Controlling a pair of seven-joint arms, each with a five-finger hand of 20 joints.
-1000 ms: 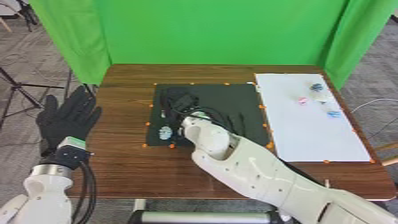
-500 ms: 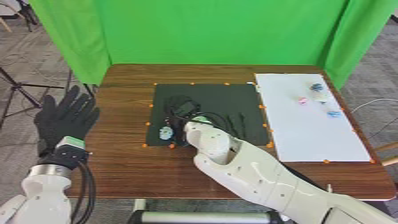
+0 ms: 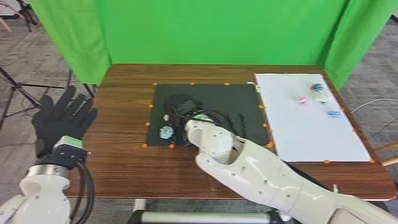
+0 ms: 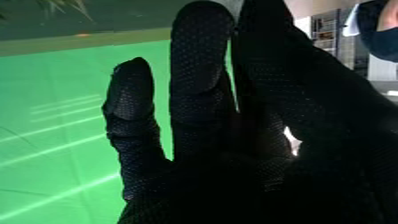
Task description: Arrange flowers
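Fingers curled, the black-gloved right hand (image 3: 185, 104) is hovering over a black mat (image 3: 238, 94). Beside the brown wooden tabletop (image 3: 124, 172), the black-gloved left hand (image 3: 60, 122) is spreading, ungripping.

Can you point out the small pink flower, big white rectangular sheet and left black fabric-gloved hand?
Small pink flower (image 3: 303, 100), head view: middle of its bloom.
Big white rectangular sheet (image 3: 311, 130), head view: bare lower part.
Left black fabric-gloved hand (image 3: 59, 122), head view: middle, below the fingers.

Rounded white arms (image 3: 253, 175) bear black cables (image 3: 87, 187) and a silvery collar (image 3: 50, 170), each robot hand (image 3: 62, 120) black-gloved
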